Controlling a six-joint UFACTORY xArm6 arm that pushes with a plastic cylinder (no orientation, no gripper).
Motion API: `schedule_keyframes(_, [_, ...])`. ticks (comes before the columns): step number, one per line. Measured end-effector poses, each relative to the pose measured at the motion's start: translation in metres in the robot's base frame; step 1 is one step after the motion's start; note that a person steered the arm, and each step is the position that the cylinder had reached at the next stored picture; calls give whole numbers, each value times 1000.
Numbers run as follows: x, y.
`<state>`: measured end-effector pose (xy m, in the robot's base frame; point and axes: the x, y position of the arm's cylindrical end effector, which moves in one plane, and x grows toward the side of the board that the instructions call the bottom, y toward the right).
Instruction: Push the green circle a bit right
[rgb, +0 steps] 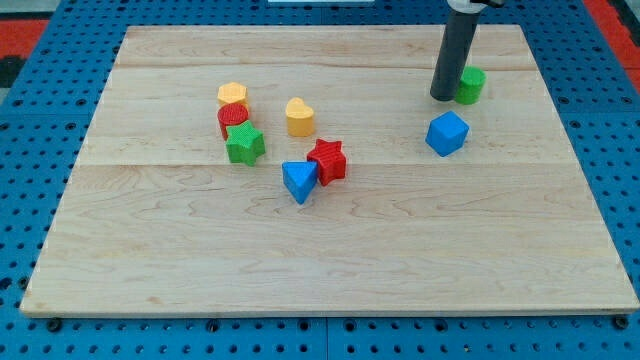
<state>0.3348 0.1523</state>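
Note:
The green circle (471, 85) is a short green cylinder near the view's top right of the wooden board (330, 250). My tip (443, 97) is the lower end of the dark rod, which comes down from the view's top. It rests on the board right against the circle's left side, and the rod hides part of that side. A blue cube (447, 133) lies just below the tip and the circle.
At centre left are a yellow hexagon (232, 95), a red block (232, 117), a green star (244, 144) and a yellow heart (299, 117). A red star (328, 160) touches a blue triangle (298, 180). A blue pegboard surrounds the board.

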Motion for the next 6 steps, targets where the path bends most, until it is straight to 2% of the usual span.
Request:
schedule_keyframes(1, [5,-15])
schedule_keyframes(3, [4,-5])
schedule_keyframes(4, [4,54])
schedule_keyframes(5, [10,65])
schedule_keyframes(6, [36,71])
